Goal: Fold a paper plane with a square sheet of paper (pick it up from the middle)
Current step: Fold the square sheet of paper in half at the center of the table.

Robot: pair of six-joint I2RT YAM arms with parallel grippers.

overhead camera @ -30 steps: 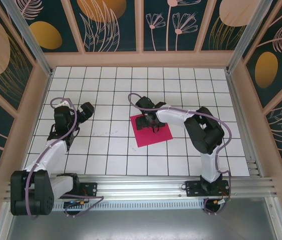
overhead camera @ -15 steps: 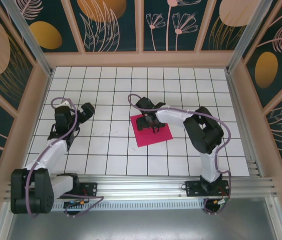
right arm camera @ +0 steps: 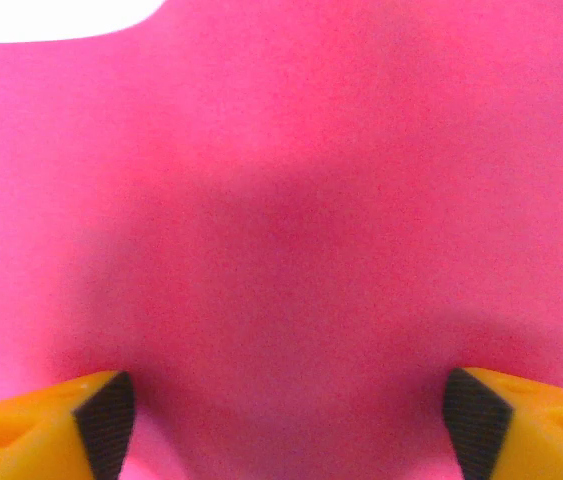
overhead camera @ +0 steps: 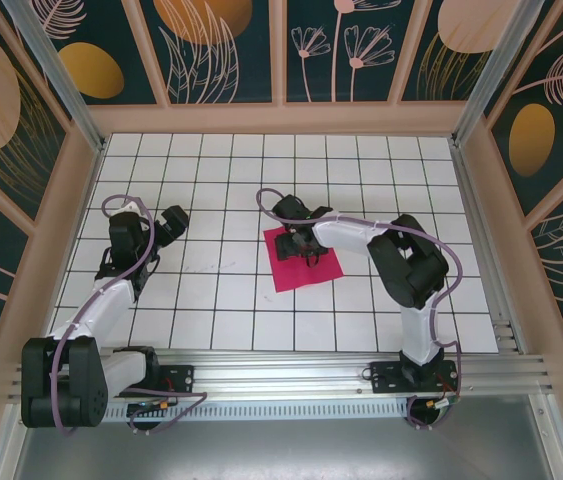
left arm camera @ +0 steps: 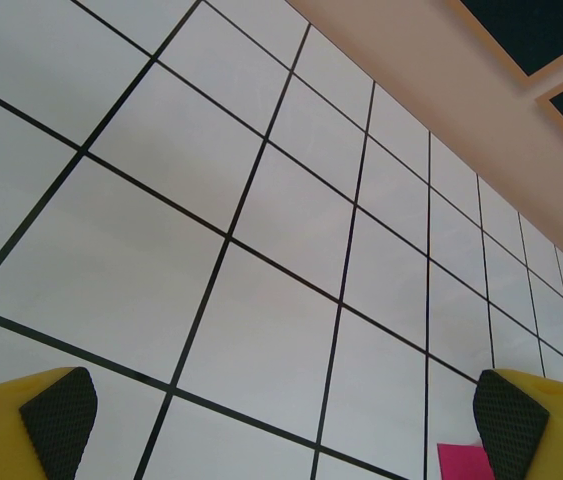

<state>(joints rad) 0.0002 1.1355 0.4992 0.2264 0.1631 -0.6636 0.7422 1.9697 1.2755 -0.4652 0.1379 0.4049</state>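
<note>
The square sheet of paper (overhead camera: 307,272) lies flat on the white grid table, magenta-pink, near the middle. My right gripper (overhead camera: 299,243) points down onto the sheet's middle. In the right wrist view its jaws (right arm camera: 291,415) stand open with the pink sheet (right arm camera: 291,200) spanning the gap between the two pads. My left gripper (overhead camera: 173,222) hovers over bare tiles to the left, well apart from the sheet. It is open (left arm camera: 283,415) with nothing between the pads, and a corner of the sheet (left arm camera: 464,462) shows at the bottom right of its view.
The grid table (overhead camera: 211,300) is boxed in by wooden walls (overhead camera: 281,118) at the back and both sides. An aluminium rail (overhead camera: 291,365) runs along the near edge by the arm bases. Open tiles lie around the sheet.
The right gripper's jaws have drawn in somewhat while resting on the sheet. The left arm has stayed still.
</note>
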